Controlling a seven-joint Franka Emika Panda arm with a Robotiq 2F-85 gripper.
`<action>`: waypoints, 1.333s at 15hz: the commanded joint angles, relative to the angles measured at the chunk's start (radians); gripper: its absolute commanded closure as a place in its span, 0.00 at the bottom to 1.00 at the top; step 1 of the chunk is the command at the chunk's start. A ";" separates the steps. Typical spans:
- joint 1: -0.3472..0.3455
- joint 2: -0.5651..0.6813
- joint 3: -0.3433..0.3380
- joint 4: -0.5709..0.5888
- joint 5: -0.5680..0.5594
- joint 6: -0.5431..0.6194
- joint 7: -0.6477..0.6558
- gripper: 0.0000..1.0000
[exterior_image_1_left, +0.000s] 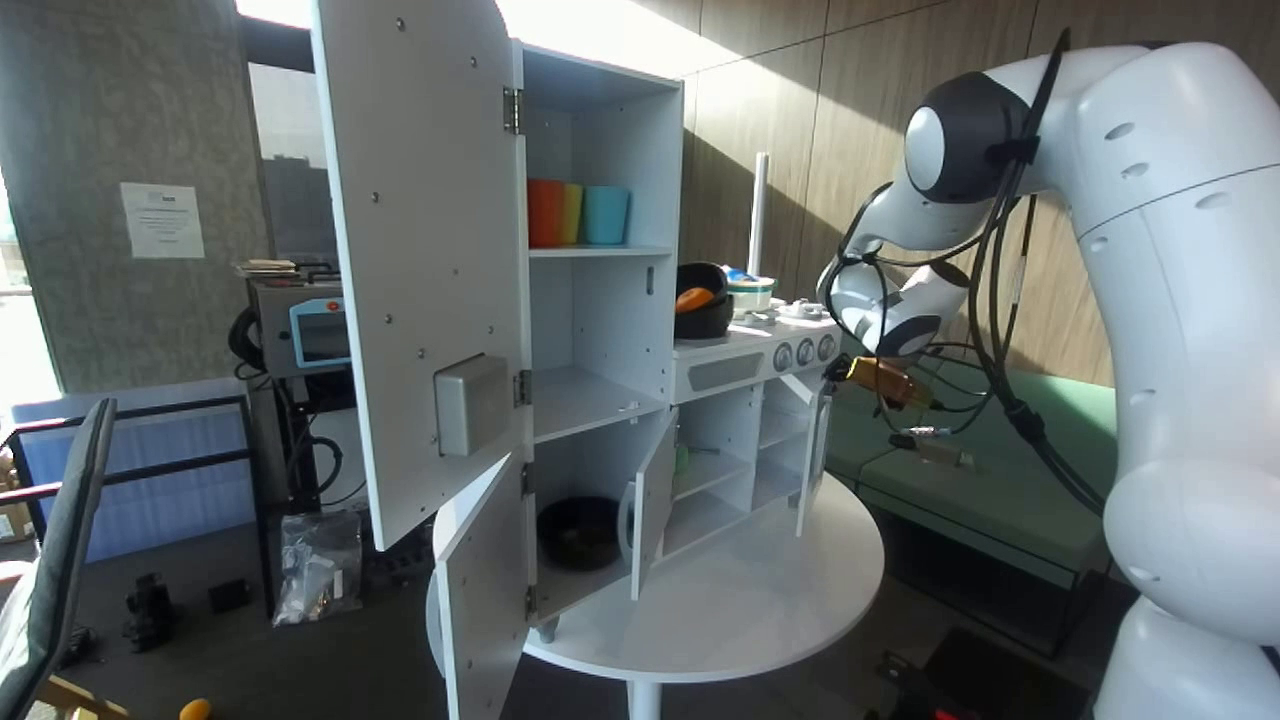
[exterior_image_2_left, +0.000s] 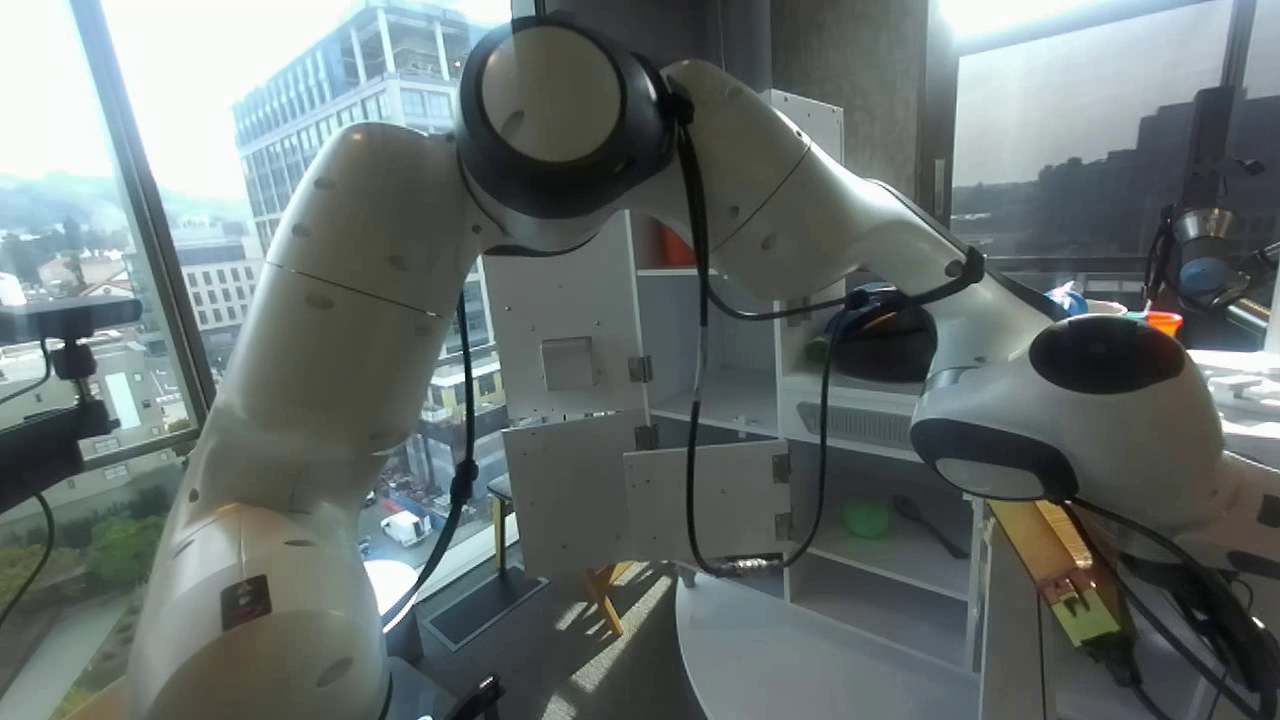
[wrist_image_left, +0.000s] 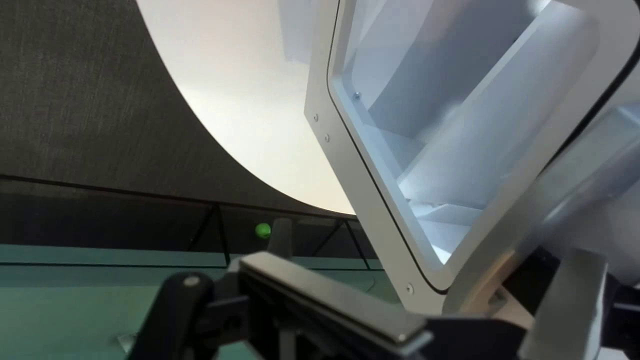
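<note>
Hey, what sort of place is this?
Probably a robotics lab or office space in a city: a robot arm stands by a toy kitchen with its doors open, and a window looks out on tall buildings.

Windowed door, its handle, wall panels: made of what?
Door: likely painted board, matte; flat grey face, screw heads.
Handle: plastic or coated metal, unclear; smooth, pale, some sheen.
Wall panels: wood or wood-look laminate, low sheen; grain and seams show.
</note>
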 joint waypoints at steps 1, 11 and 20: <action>-0.012 -0.032 -0.018 -0.015 0.014 0.024 -0.041 0.00; -0.021 -0.230 -0.048 -0.104 0.046 -0.015 -0.254 0.00; 0.073 -0.392 0.025 -0.323 0.085 0.068 -0.573 0.00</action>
